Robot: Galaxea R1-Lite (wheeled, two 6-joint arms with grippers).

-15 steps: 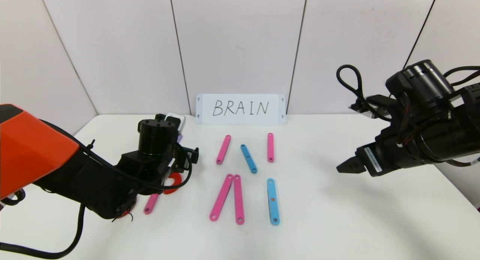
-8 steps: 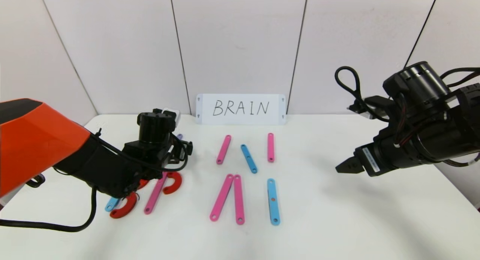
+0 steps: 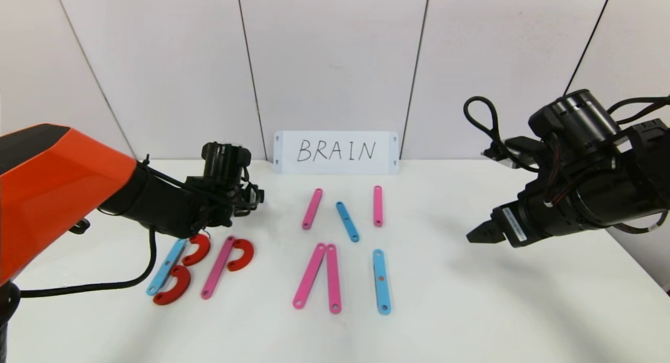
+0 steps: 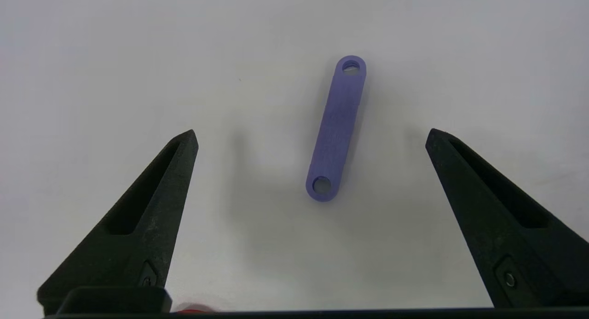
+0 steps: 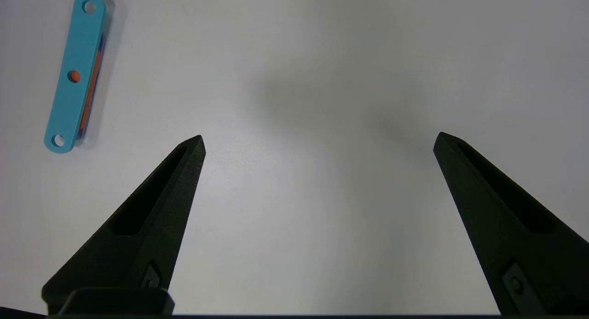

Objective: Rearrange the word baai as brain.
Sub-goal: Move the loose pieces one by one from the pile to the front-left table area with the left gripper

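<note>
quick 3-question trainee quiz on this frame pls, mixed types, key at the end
1. True or false: the left gripper is shut on the purple strip.
2. How many red C-shaped curves lie on the table? A) one B) two C) three
3. Fill in: the white card at the back of the table reads ____.

Key
1. False. Its jaws stand wide open, and the strip lies flat on the table, seen between them and apart from both.
2. C. Two sit beside the blue strip, one beside the pink strip.
3. BRAIN.
</note>
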